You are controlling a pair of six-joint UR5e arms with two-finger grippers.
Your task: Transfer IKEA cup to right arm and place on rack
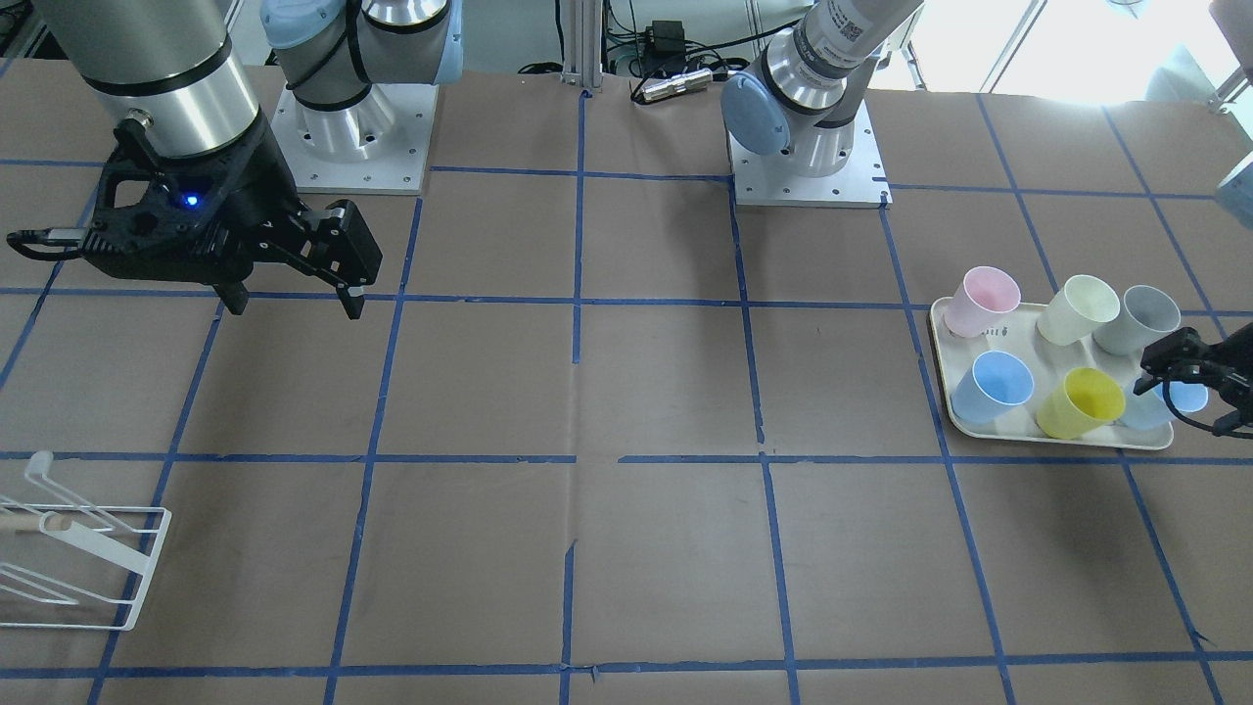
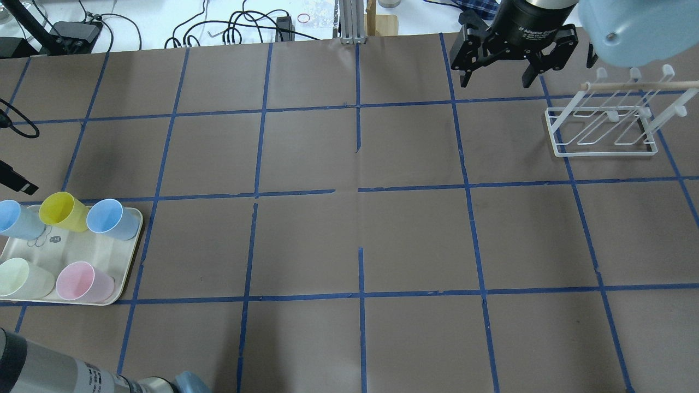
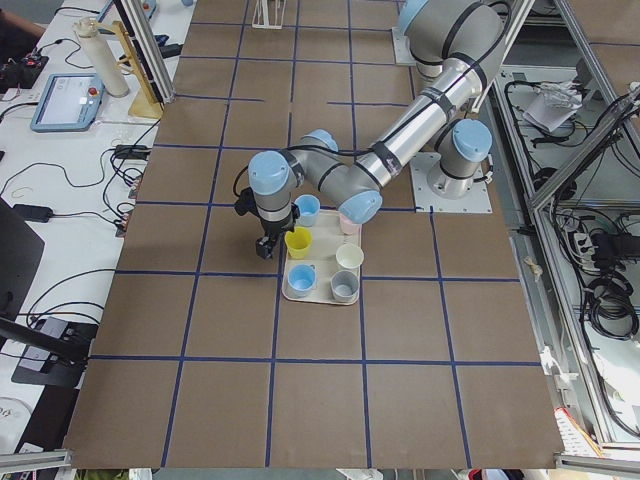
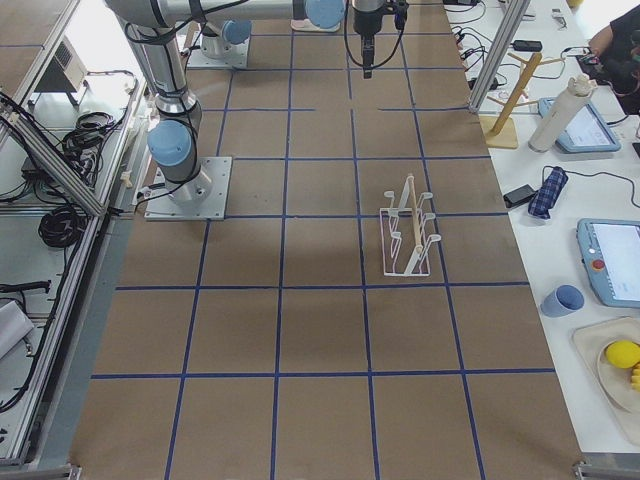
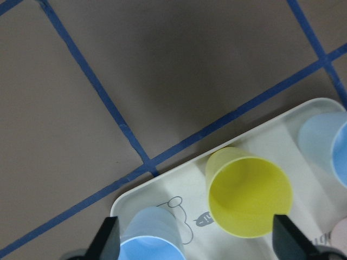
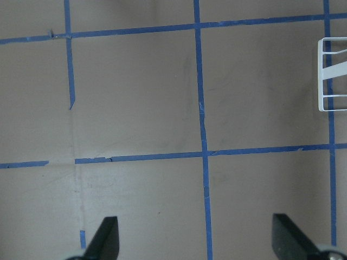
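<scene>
The IKEA cup (image 5: 249,192) stands mouth-up on the tray (image 5: 181,189). The left fingers (image 5: 286,242) hang just above it, wide open and empty; the cup sits at 2 o'clock from their middle. The right fingers (image 6: 107,239), open and empty too, are far away.

Broad brown paper-covered bench (image 2: 415,240), gridded with blue tape lines (image 2: 468,185). Beyond its 12 o'clock edge lies a white worktop (image 2: 153,27) strewn with black cables (image 2: 236,22); a grey aluminium post (image 2: 349,22) stands there.
</scene>
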